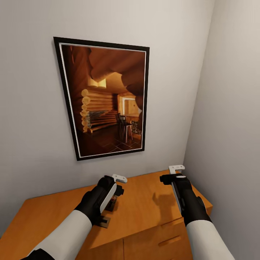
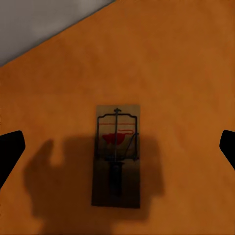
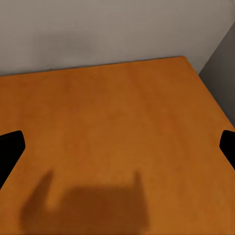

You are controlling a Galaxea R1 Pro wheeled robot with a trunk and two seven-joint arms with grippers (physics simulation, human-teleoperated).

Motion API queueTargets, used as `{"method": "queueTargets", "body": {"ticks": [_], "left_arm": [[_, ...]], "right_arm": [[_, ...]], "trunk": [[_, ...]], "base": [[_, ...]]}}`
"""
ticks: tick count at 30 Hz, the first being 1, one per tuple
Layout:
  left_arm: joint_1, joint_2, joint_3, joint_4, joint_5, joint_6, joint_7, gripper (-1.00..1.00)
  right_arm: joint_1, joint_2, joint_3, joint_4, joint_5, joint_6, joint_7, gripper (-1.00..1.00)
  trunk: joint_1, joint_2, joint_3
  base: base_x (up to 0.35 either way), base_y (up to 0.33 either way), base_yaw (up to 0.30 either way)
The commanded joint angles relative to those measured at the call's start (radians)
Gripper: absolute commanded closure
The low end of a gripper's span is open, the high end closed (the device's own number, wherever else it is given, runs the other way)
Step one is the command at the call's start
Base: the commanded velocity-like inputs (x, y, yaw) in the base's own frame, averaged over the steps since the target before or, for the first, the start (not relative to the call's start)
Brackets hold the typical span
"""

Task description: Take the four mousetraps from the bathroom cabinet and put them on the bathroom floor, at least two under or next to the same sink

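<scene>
Grey wall corner with framed cabin picture [image 1: 104,101] above the orange-brown cabinet [image 1: 144,213]. Left gripper [image 1: 117,184] hovers over the cabinet top, jaws spread wide, straddling one mousetrap [image 2: 116,155] lying flat below; the trap's far end peeks beside the left forearm. Right gripper [image 1: 176,174] also spread, over bare wood. Trap looks light, stiff, thin; likely best pinched across the board's long edges, clear of the spring.
</scene>
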State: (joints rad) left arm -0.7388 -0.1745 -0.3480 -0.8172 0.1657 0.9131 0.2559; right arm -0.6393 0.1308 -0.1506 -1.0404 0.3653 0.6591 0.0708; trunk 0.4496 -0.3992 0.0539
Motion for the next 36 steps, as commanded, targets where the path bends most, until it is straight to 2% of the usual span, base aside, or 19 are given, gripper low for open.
{"method": "queueTargets", "body": {"ticks": [1, 36], "left_arm": [[0.0, 0.0, -0.001, 0.0, 0.01, 0.003, 0.009, -1.0], [0.0, 0.0, 0.003, 0.0, 0.01, 0.004, -0.001, -1.0]], "right_arm": [[0.0, 0.001, -0.003, -0.001, 0.01, 0.004, 0.007, -1.0], [0.0, 0.001, -0.001, -0.001, 0.011, 0.002, 0.007, -1.0]], "trunk": [[0.0, -0.001, -0.001], [0.0, -0.001, -0.001]], "base": [[0.0, 0.0, 0.0], [0.0, 0.0, 0.0]]}}
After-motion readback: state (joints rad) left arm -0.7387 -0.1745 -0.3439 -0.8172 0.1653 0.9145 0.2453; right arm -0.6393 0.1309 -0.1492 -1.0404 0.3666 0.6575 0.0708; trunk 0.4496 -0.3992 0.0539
